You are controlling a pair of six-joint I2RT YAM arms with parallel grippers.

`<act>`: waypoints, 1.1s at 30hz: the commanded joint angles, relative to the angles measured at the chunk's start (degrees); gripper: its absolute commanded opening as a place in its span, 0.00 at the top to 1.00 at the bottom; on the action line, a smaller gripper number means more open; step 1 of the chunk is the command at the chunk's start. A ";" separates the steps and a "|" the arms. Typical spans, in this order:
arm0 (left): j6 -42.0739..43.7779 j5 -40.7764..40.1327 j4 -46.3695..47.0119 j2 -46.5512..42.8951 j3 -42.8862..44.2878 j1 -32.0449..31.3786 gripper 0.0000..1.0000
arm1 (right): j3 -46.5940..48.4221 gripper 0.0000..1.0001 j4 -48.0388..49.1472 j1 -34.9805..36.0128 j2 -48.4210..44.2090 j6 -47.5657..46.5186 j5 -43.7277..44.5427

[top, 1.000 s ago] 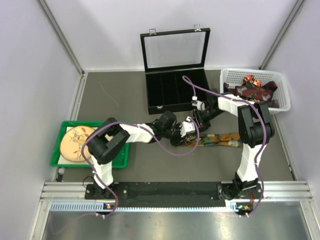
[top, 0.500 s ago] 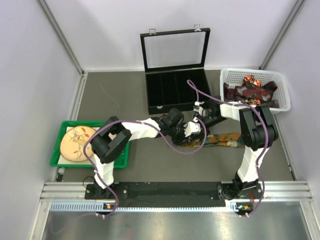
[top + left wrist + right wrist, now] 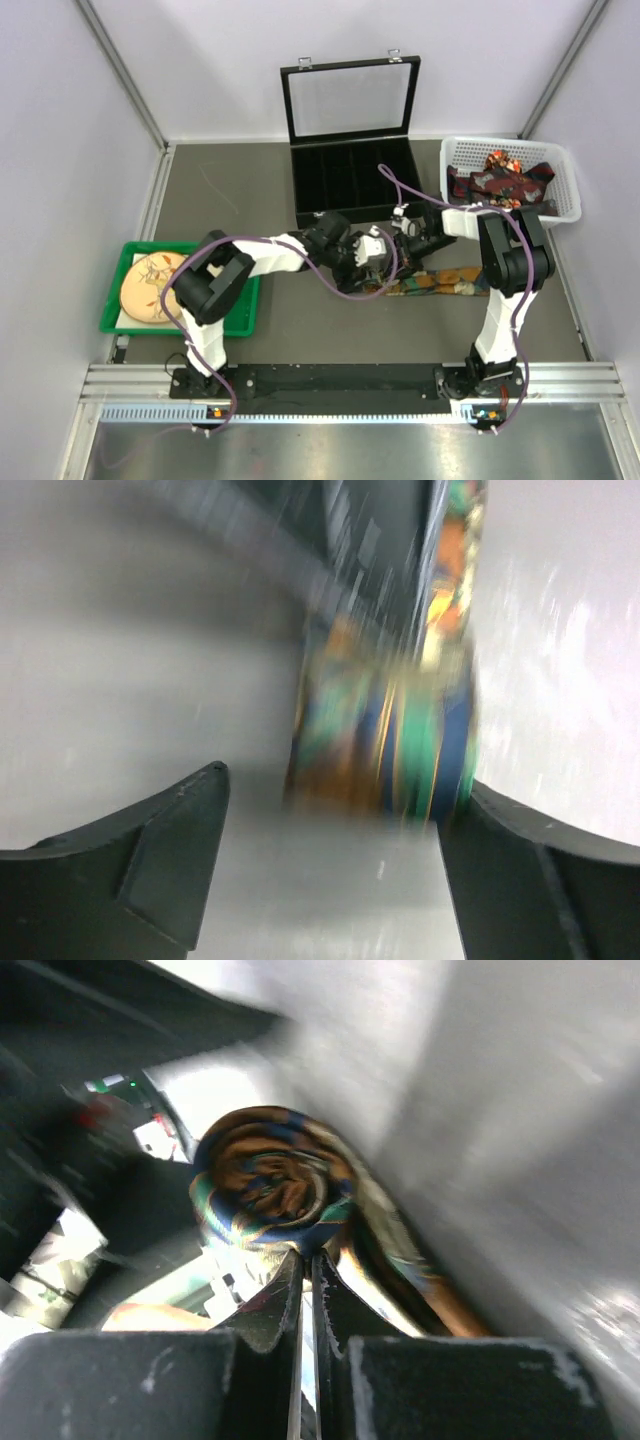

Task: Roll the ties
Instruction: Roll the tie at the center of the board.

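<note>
- The long, narrow fabric necktie (image 3: 452, 282), busy with orange, green, blue and brown, lies flat on the grey table top (image 3: 250, 190). It runs out to the right of my two claws, and its left end is wound into a tight coil (image 3: 272, 1185).
- My right claw (image 3: 307, 1258) has its fingers pressed together, pinching the lower rim of that coil. The spiral faces the right wrist camera end-on, directly above the tips. The loose strip falls away to the lower right of them.
- My left claw (image 3: 340, 780) is spread wide, with the necktie between its two black fingers (image 3: 150, 850), much closer to the right-hand one. The left wrist view is smeared, so I cannot tell whether fabric and finger touch.
- From above, the two claws sit nose to nose, and the coil is hidden between them.
- Just beyond both claws stands the black compartmented case (image 3: 340, 215), its glass lid (image 3: 350, 100) raised upright.
- Beyond and to the right of the right claw, a white plastic basket (image 3: 566, 195) holds a heap of dark red patterned ties (image 3: 500, 178).
- Well to the left of the left claw sits a green tray (image 3: 115, 318) carrying a round tan plate (image 3: 152, 285).
</note>
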 commanded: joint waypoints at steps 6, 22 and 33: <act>-6.61 16.72 13.08 -3.09 -9.01 3.99 0.10 | -1.68 1.00 -1.59 -2.47 -1.60 -3.69 12.77; -21.04 14.62 35.26 9.31 -4.01 -0.31 0.18 | -1.86 1.00 -1.68 -1.42 -2.92 -5.36 12.07; -5.85 8.83 17.78 6.50 -7.95 -2.07 0.69 | 4.99 0.83 -9.93 -2.81 -3.00 -10.27 9.52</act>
